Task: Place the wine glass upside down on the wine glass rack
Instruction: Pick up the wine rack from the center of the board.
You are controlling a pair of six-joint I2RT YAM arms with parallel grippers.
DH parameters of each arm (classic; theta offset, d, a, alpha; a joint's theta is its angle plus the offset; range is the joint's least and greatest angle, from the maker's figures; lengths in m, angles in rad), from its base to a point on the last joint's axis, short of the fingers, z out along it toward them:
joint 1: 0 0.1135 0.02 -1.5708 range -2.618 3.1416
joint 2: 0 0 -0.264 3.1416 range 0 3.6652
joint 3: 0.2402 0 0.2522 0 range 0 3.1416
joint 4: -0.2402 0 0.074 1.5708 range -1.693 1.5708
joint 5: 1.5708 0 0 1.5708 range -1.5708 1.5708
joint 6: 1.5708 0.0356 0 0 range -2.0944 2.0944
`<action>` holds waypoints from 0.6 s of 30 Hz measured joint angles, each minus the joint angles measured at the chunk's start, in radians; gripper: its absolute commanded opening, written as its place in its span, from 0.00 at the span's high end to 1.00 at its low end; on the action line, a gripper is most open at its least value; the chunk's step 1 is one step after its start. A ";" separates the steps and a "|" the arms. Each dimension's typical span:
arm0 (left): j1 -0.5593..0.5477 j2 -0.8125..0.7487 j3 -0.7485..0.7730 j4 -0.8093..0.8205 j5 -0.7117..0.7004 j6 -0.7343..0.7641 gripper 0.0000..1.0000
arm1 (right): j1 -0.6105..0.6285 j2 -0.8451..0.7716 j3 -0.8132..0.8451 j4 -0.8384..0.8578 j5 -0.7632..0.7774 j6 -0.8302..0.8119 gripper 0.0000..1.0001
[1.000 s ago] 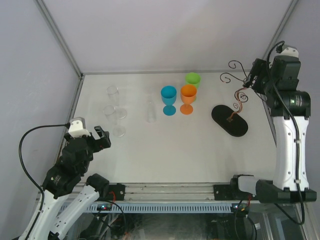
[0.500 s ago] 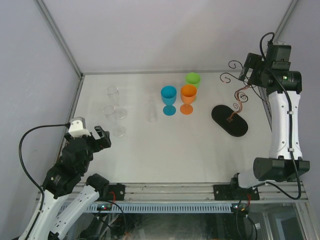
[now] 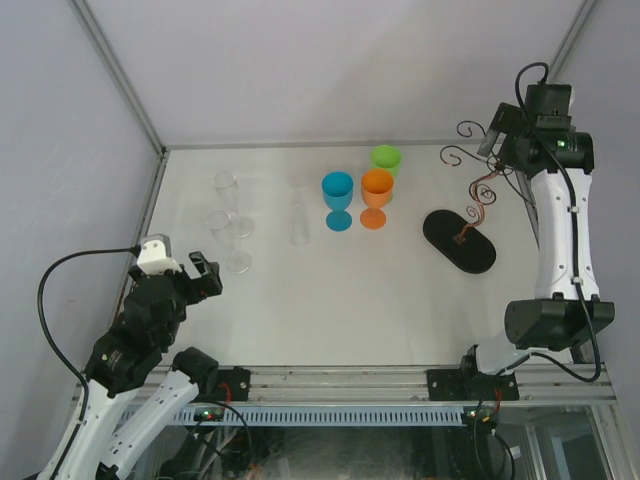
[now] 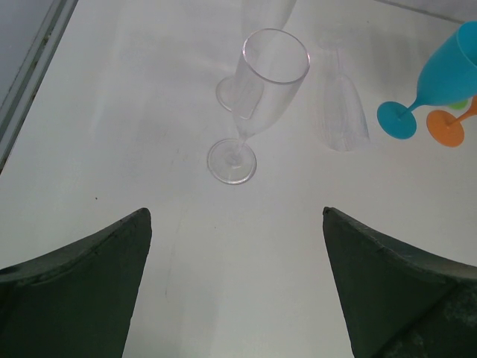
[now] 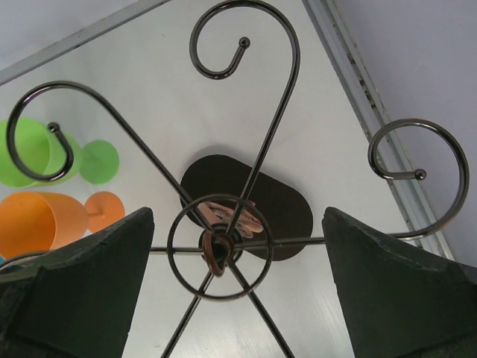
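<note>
Fetching step: right pincer (image 5: 236, 216) open over dark-brown scrolled wire rack (image 5: 218, 250); my open left pincer (image 4: 236, 216) must grasp clear stemmed glass (image 4: 253, 112) ahead.

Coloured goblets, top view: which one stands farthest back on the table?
The green goblet: it stands behind the orange goblet and the blue goblet, which sit side by side in front of it.

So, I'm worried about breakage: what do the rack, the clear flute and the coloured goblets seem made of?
Wine glass rack: thin dark wire with glossy highlights, likely metal; matte black base. Clear flute: see-through, glass or clear plastic, can't tell. Blue goblet, orange goblet, green goblet: opaque, evenly coloured, probably plastic.
</note>
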 measured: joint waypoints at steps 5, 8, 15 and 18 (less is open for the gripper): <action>0.000 0.000 0.000 0.000 0.000 0.000 0.00 | 0.016 0.039 0.005 0.004 0.027 0.020 0.05; 0.000 0.000 0.000 0.000 0.000 0.000 0.00 | 0.026 0.057 0.005 0.011 0.035 0.024 0.06; 0.000 0.005 0.000 0.001 0.002 0.000 0.00 | 0.032 0.092 0.005 0.023 0.045 0.027 0.22; 0.000 0.009 0.000 0.001 0.002 0.000 0.00 | 0.032 0.092 -0.003 0.027 0.045 0.025 0.37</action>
